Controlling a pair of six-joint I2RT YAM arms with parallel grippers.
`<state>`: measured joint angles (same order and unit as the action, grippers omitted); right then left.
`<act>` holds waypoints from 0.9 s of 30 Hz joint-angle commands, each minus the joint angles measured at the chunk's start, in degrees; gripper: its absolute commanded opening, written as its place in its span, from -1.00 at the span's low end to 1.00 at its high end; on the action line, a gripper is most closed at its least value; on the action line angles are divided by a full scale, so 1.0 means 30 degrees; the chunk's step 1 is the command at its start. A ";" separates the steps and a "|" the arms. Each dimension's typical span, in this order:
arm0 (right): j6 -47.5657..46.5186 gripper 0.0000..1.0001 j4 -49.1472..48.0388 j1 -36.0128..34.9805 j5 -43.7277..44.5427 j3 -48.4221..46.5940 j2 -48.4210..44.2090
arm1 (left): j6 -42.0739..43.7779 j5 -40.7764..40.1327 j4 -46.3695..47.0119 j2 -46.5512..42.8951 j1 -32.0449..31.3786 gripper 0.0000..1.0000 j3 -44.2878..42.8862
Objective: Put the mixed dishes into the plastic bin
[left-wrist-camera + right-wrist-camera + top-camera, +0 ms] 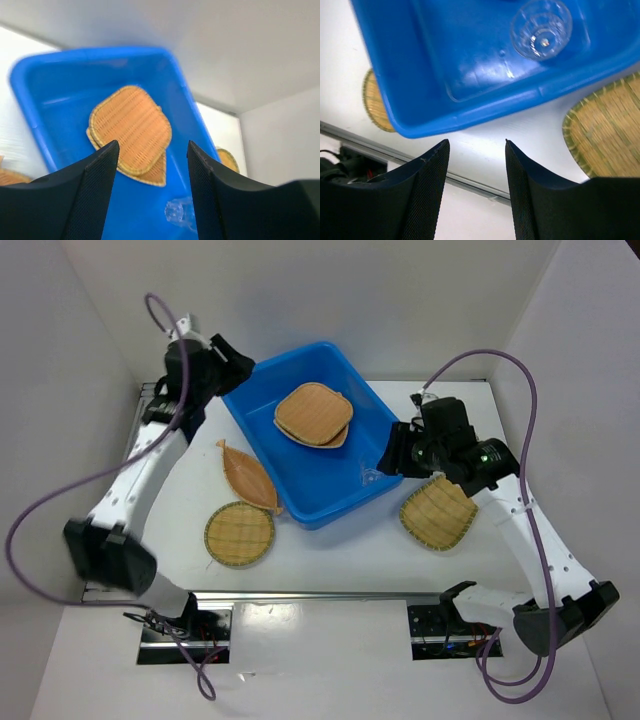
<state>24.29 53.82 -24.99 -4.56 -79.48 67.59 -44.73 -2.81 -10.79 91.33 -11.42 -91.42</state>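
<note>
Left wrist: left tool (152, 145) spread wide, empty, above plastic bin (31, 97).

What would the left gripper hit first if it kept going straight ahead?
Probably the wall behind the blue bin; it sits straight ahead of the left gripper, though depth is unclear.

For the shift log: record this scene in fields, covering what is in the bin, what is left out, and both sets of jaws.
in plastic bin: two stacked woven trays, clear cup
on table: leaf-shaped tray, round tray, fan-shaped tray
left gripper: jaws open, empty
right gripper: jaws open, empty
left to do: three trays
</note>
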 commanded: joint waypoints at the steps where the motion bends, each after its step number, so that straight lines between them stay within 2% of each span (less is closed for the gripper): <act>1: -0.0132 0.09 0.0277 -0.0048 0.1104 0.1118 -0.0820 | 0.2896 -0.0909 -0.0884 -0.4449 -0.0031 0.29 0.2224; 3: 0.0572 0.09 0.0981 -0.0048 0.2564 0.1793 -0.0385 | 0.2898 -0.0706 -0.1383 -0.6262 -0.0031 0.31 0.4215; 6: 0.1157 0.09 0.1834 0.0302 0.3363 0.3580 0.0845 | 0.2898 0.0728 -0.1822 -0.7441 -0.0031 0.31 0.6121; 7: 0.1160 0.09 0.1834 0.0652 0.3365 0.4309 0.1080 | 0.2898 0.0905 -0.1824 -0.7445 -0.0031 0.31 0.7229; 11: 0.1629 0.09 0.1104 0.1972 0.3189 0.5311 0.1578 | 0.3159 0.1373 -0.2000 -0.7621 -0.0031 0.31 0.8527; 16: 0.2681 0.06 0.0926 0.1974 0.3013 0.6074 0.3186 | 0.4361 0.1112 -0.2235 -0.7095 -0.0762 0.31 0.8062; 20: 0.3149 0.06 0.1336 0.1974 0.4649 0.5695 0.4537 | 0.4744 0.1112 -0.2003 -0.6656 -0.1758 0.36 0.7562; 23: 0.3326 0.06 0.1336 0.1974 0.4654 0.5693 0.5035 | 0.5181 0.0911 -0.1795 -0.6449 -0.2284 0.36 0.7359; 25: 0.3852 0.06 0.0959 0.1974 0.4100 0.6071 0.5037 | 0.5738 0.0353 -0.1795 -0.6273 -0.2519 0.39 0.7154; 27: 0.5425 0.06 0.0023 0.1974 0.3021 0.6628 0.3520 | 0.6438 -0.0087 -0.1795 -0.6012 -0.2785 0.43 0.6601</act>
<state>34.76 56.55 -19.11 6.44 -60.99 82.43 -29.85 -0.80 -18.57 72.29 -19.05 -67.79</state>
